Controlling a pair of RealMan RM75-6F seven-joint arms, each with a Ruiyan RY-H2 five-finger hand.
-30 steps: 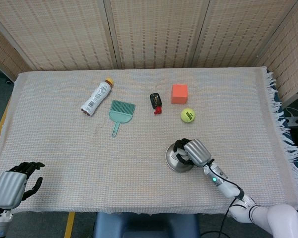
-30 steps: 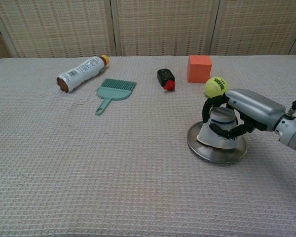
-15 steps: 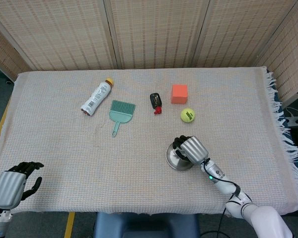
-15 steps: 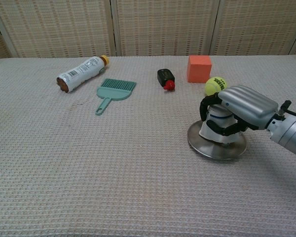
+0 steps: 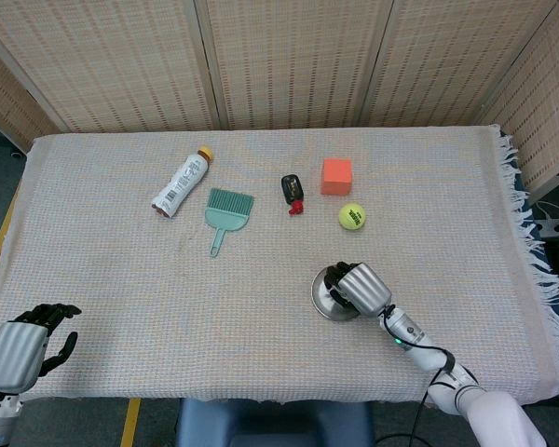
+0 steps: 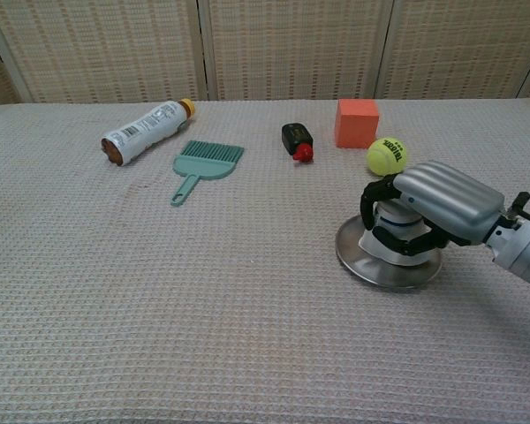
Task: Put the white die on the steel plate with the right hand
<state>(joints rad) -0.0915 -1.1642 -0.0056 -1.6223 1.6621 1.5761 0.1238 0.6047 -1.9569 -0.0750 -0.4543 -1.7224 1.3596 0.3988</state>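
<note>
The steel plate (image 6: pixel 376 268) lies on the cloth at the front right, its rim showing as the steel plate (image 5: pixel 323 300) in the head view. My right hand (image 6: pixel 433 208) arches over it and grips the white die (image 6: pixel 392 235), whose underside rests on or just above the plate. From the head view my right hand (image 5: pixel 361 287) covers the die almost fully. My left hand (image 5: pixel 19 352) hangs off the table's front left corner, fingers curled in and holding nothing.
A yellow tennis ball (image 6: pixel 386 156) sits just behind the plate, close to my right hand. Further back are an orange cube (image 6: pixel 357 122), a small black and red object (image 6: pixel 297 140), a teal brush (image 6: pixel 203 164) and a white bottle (image 6: pixel 146 130).
My right hand has lowered the die onto the plate and shifted slightly toward the plate's middle. The left hand has hardly moved.
</note>
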